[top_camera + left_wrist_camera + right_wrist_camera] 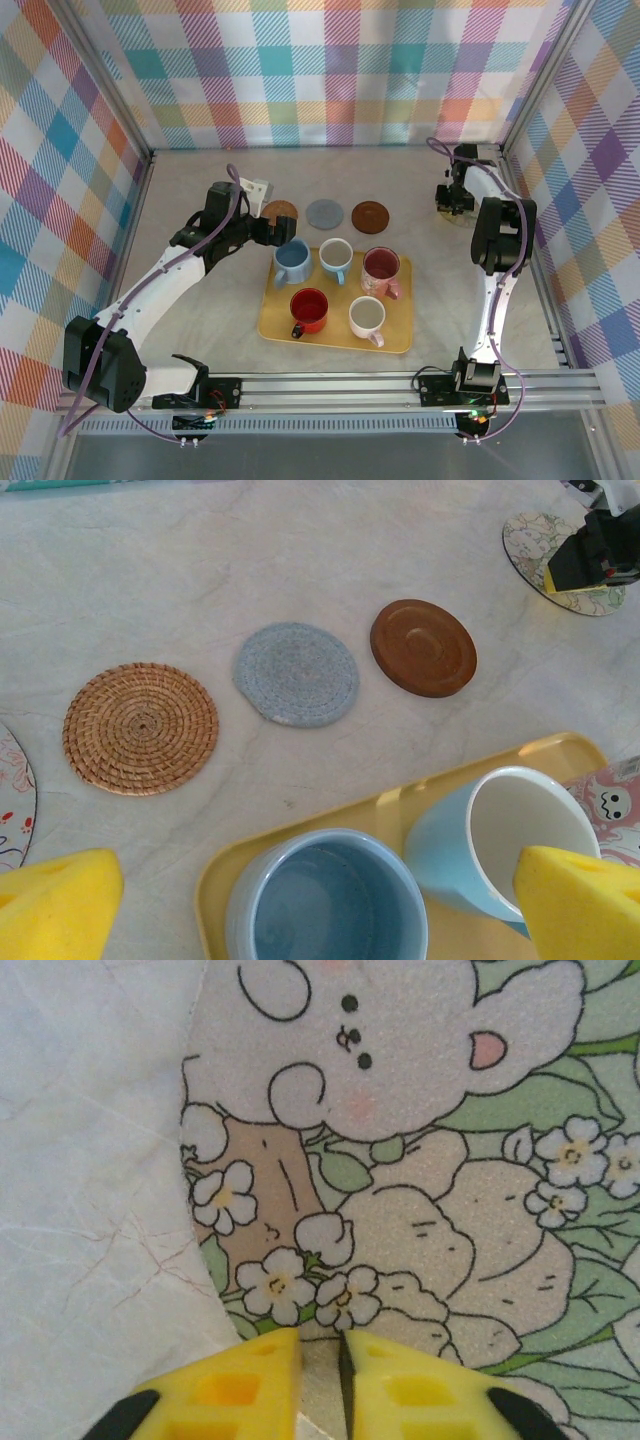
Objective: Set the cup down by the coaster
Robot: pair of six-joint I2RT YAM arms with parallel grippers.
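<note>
The yellow tray (pixel 402 330) holds five cups. Along its far side stand a blue mug (pixel 292 260), a pale blue cup (pixel 336 258) and a pink cup (pixel 381 268). A red cup (pixel 309 308) and a white cup (pixel 367 317) stand on the near side.

Beyond the tray lie a woven coaster (pixel 279 211), a grey coaster (pixel 324 213) and a wooden coaster (pixel 370 215).

The left pincer (pixel 278 232) hangs spread wide above the blue mug, holding nothing. Its wrist camera looks straight into that mug and its pale blue neighbour, both empty, and catches the edge of a printed coaster (pixel 10 800) left of the woven one.

Far right of the tray, the right pincer (pixel 322 1380) is drawn to a slit at the rim of a rabbit-print coaster (pixel 400 1210). Whether it nips that rim I cannot tell.
</note>
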